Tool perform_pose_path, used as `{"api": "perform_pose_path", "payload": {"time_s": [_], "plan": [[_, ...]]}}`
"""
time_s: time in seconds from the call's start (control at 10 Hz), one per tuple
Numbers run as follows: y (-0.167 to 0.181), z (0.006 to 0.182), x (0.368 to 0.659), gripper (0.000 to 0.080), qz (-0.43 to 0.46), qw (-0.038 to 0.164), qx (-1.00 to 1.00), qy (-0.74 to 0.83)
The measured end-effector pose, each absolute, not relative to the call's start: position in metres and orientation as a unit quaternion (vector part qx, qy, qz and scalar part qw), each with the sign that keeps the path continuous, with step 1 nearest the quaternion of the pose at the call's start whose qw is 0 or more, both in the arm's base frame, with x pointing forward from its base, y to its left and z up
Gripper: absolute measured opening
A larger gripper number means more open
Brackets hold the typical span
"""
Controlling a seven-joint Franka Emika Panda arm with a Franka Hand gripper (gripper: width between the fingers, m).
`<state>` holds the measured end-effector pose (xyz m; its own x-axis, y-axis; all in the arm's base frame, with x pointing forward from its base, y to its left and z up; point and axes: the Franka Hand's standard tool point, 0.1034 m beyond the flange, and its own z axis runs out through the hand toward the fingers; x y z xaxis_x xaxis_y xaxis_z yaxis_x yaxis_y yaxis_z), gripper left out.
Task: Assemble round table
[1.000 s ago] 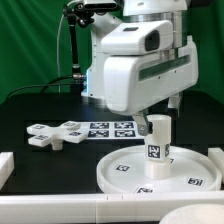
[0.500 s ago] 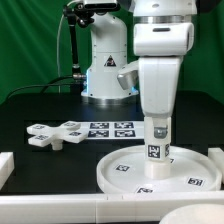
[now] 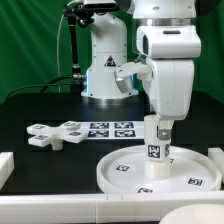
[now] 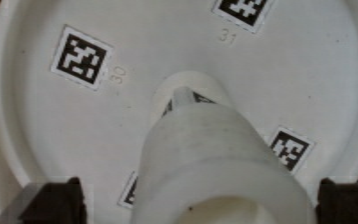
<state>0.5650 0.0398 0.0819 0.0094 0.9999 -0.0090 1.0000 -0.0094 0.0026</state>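
Starting at the near edge of the exterior view, I see a white rail [image 3: 50,208] running along the front of the black table [image 3: 40,108]. Just behind it, toward the exterior view's right, lies the large round disc [image 3: 185,165], flat, rim up, with square tags on its face. The short thick leg [image 3: 157,150] stands upright near the middle of that disc, with a tag on the side facing the camera. My gripper [image 3: 158,122] hangs straight down over the leg, with its fingers reaching around the leg's upper end. From the wrist view I look down the length of the leg [image 4: 202,160] onto the disc [image 4: 176,40]. The dark fingertips [image 4: 55,198] sit out to either side, and I can make out a clear gap between this one and the leg's wall, so I read the pincer as spread apart, straddling the leg without clamping it. Farther back, toward the exterior view's left, the cross-shaped piece [image 3: 55,134] stands on its short stem on the table, well apart from the disc. Just beside it toward the exterior view's right is the marker board [image 3: 112,128]. Farthest away stands the arm's base [image 3: 105,72], against a green backdrop.
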Motion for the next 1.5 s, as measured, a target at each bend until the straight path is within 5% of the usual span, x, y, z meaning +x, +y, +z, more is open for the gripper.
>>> {"api": "perform_pose_path", "payload": {"time_s": [0.1, 0.2, 0.4, 1.5], "plan": [[0.0394, 0.0817, 0.5649, 0.0623, -0.002, 0.004, 0.713, 0.701], [0.0392, 0.0816, 0.5648, 0.0447, -0.003, 0.004, 0.713, 0.701], [0.0392, 0.0816, 0.5648, 0.0404, -0.002, 0.004, 0.72, 0.694], [0.0401, 0.0802, 0.5654, 0.0407, -0.003, -0.002, 0.936, 0.351]]}}
